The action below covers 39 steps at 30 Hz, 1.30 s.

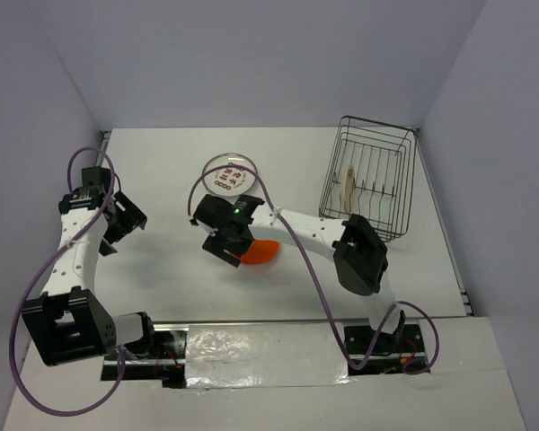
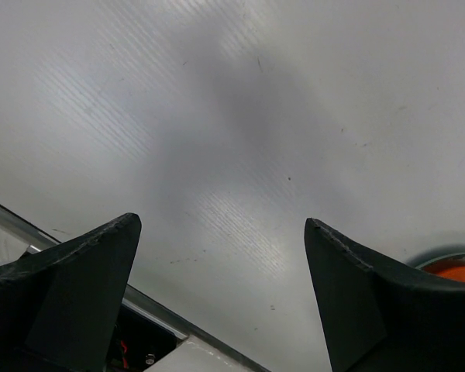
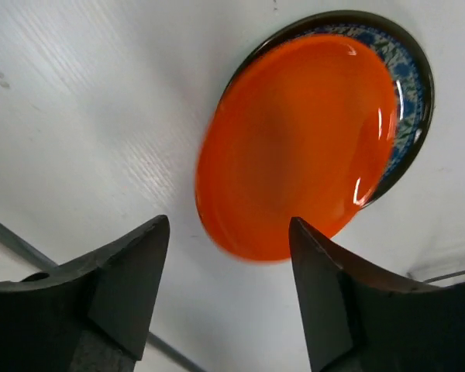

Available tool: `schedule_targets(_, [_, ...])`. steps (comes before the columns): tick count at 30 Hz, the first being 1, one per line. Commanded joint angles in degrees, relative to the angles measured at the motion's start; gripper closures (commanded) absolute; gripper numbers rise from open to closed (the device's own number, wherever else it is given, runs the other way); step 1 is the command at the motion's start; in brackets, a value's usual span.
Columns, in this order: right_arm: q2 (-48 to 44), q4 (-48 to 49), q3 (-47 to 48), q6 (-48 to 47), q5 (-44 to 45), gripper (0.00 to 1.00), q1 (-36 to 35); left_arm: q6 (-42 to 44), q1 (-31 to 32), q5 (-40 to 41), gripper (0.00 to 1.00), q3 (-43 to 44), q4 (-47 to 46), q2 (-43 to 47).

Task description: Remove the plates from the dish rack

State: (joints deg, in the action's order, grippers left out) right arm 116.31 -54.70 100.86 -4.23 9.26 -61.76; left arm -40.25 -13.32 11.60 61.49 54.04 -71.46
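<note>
White table [image 1: 162,269], viewed from above and from both wrists. Black thin-wire dish rack [image 1: 368,175] stands at the far right corner, with tall sides and upright divider wires. One cream round plate [image 1: 350,186] stands on edge inside it, toward the rack's left side. A small white round plate with red marks [image 1: 231,176] lies flat near the far edge, about mid-width, well apart from the rack. A glossy orange round plate [image 3: 294,147] lies near the middle of the table, nearer the near edge than the red-marked one. It rests on a teal-blue patterned plate [image 3: 407,85] with a dark rim and sits off-centre on it, so only a crescent of the pattern shows on one side. The orange rim closest to the wrist camera is blurred. The right fingers [image 3: 132,279] are spread apart, pinching nothing. The orange plate's rim lies just beyond their tips, in line with the gap, and one tip overlaps the rim in the wrist view; whether they touch cannot be told. From above, the right arm's head hangs over the left part of the orange plate. The left fingers [image 2: 85,287] are spread wide over bare table toward the left edge, with nothing between them, well apart from every plate. A sliver of orange shows past one finger at the lower right of the left wrist view.
</note>
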Motion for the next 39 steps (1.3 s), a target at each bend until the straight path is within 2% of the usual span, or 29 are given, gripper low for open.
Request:
schedule_targets(1, [-1.6,2.1,2.5,1.1,0.5,0.16,-0.4,2.5,-0.2,-3.1,0.00,1.0,-2.3,0.8])
schedule_targets(2, [-2.8,2.1,2.9,1.3,0.1,0.02,-0.1,2.9,-0.2,-3.7,0.00,1.2,-2.6,0.4])
schedule_targets(6, [-7.6,1.7,4.8,4.0,-0.5,0.00,2.1,4.2,-0.1,-7.4,0.01,1.3,-4.1,-1.3])
schedule_targets(8, [-10.3,1.9,4.1,10.4,-1.5,0.00,5.6,6.0,0.0,-10.4,0.00,1.1,-4.8,-2.7])
schedule_targets(11, [-18.4,5.1,-1.8,19.5,-3.2,0.00,16.8,7.5,2.5,-11.0,0.00,1.9,-5.6,-3.3])
schedule_targets(12, [-22.8,6.0,-5.3,25.7,-2.9,0.00,20.2,7.7,3.6,-10.6,0.00,2.3,-5.5,-3.2])
schedule_targets(13, [-24.7,6.3,-7.1,28.2,-0.8,0.00,26.3,8.1,4.8,-10.3,0.00,3.3,-5.8,-3.1])
schedule_targets(14, [-26.6,6.1,-8.4,32.4,1.3,0.00,29.0,8.4,7.4,-9.9,0.00,4.0,-5.7,-3.1])
schedule_targets(17, [-31.1,5.1,-11.6,34.5,6.4,0.00,37.9,9.1,13.4,-8.9,0.00,7.1,-5.3,-3.6])
schedule_targets(18, [-31.6,5.6,-12.1,33.8,6.6,0.02,39.8,9.0,15.9,-7.3,0.00,9.0,-5.0,-3.9])
schedule_targets(19, [-31.4,5.7,-12.1,32.5,6.6,0.07,42.9,8.8,19.1,-6.2,0.00,10.0,-4.3,-4.2])
schedule_targets(23, [-27.3,5.6,-10.0,29.9,4.9,0.29,48.0,8.8,23.5,-5.6,0.01,13.1,-4.1,-5.4])
schedule_targets(26, [-24.2,8.4,-9.6,28.7,-0.1,0.32,50.7,9.5,26.1,-7.1,0.01,15.2,-3.8,-6.8])
schedule_targets(28, [-22.9,8.9,-9.2,28.3,-0.8,0.36,51.1,10.1,27.5,-8.2,0.01,16.1,-3.5,-7.9])
schedule_targets(34, [-16.7,8.7,-6.8,27.3,0.1,0.40,51.3,11.1,29.1,-8.8,0.01,15.3,-3.2,-8.5])
schedule_targets(37, [-14.0,9.3,-6.8,26.6,0.2,0.52,51.9,11.4,29.1,-8.6,0.00,15.1,-2.5,-8.7])
schedule_targets(39, [-12.9,10.0,-7.3,26.3,-0.2,0.54,52.2,11.7,29.1,-8.1,0.00,15.1,-2.2,-8.8])
